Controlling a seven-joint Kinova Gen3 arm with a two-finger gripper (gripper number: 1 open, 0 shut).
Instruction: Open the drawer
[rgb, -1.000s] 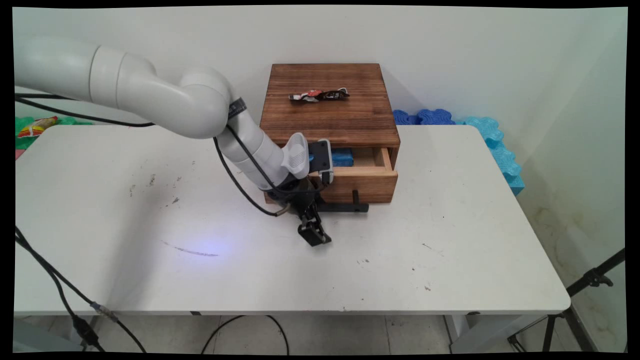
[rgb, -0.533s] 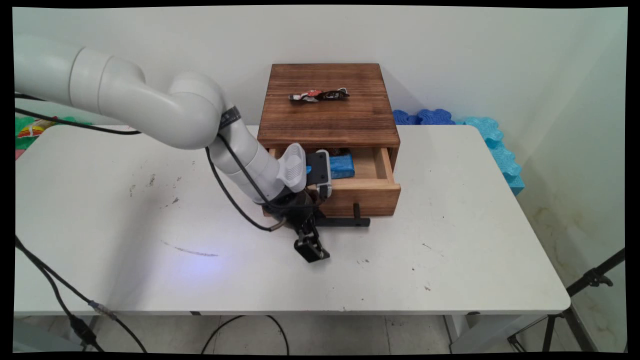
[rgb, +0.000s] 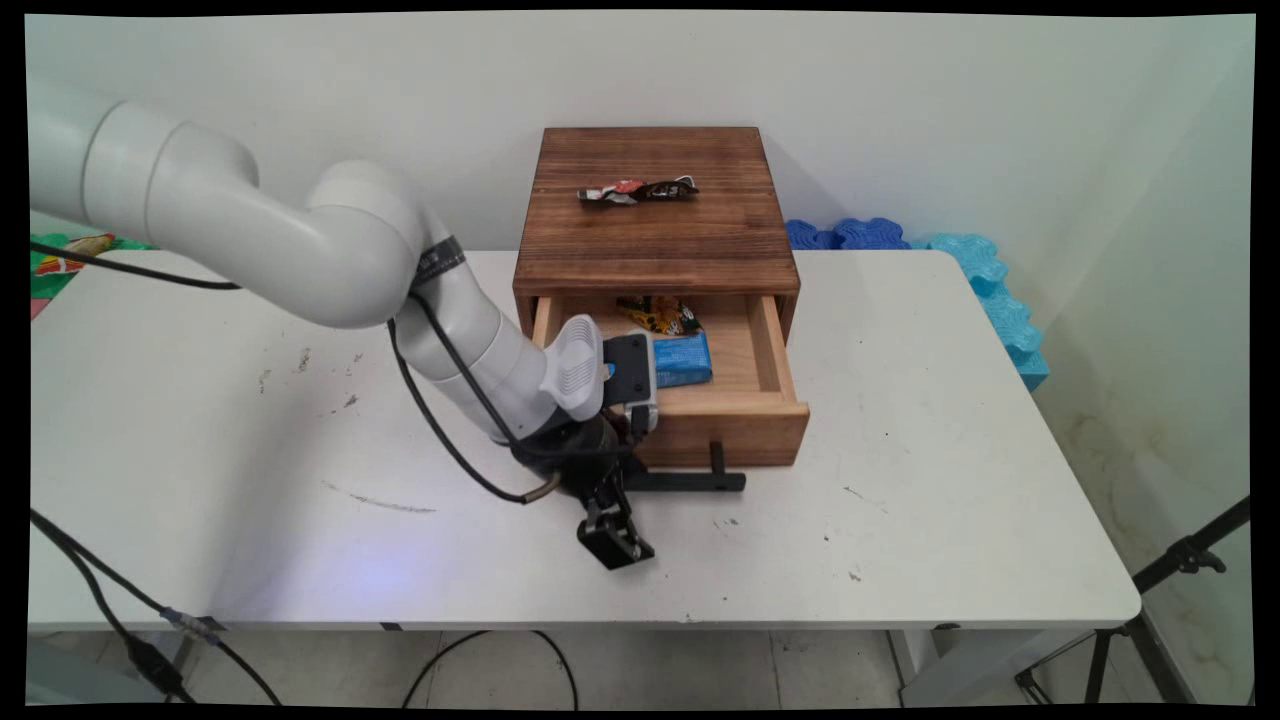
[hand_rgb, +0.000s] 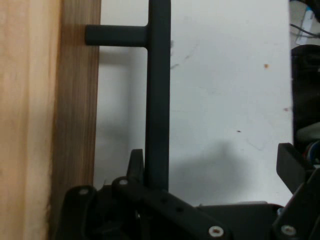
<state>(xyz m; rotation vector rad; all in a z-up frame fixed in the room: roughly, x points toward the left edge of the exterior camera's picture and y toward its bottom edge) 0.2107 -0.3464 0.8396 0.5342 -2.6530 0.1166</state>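
Note:
A dark wooden box (rgb: 655, 215) stands at the table's back, and its light wooden drawer (rgb: 735, 430) is pulled out toward the near side. My gripper (rgb: 612, 515) is open at the left end of the drawer's black bar handle (rgb: 690, 481). In the hand view the handle (hand_rgb: 157, 100) runs up the picture. One finger (hand_rgb: 136, 162) sits between the bar and the drawer front (hand_rgb: 75, 125); the other finger (hand_rgb: 290, 162) stands far off to the right. Inside the drawer lie a blue packet (rgb: 685, 360) and a yellow-green snack packet (rgb: 660, 313).
A crumpled wrapper (rgb: 637, 190) lies on top of the box. Blue foam pieces (rgb: 990, 285) sit behind the table's right back corner. A green mat with a snack bag (rgb: 55, 258) is at the far left. A black tripod leg (rgb: 1180, 560) stands at the right.
The drawer has slid out toward the near side, with my gripper moving along at the handle. More of the drawer's inside and the packets in it now shows.

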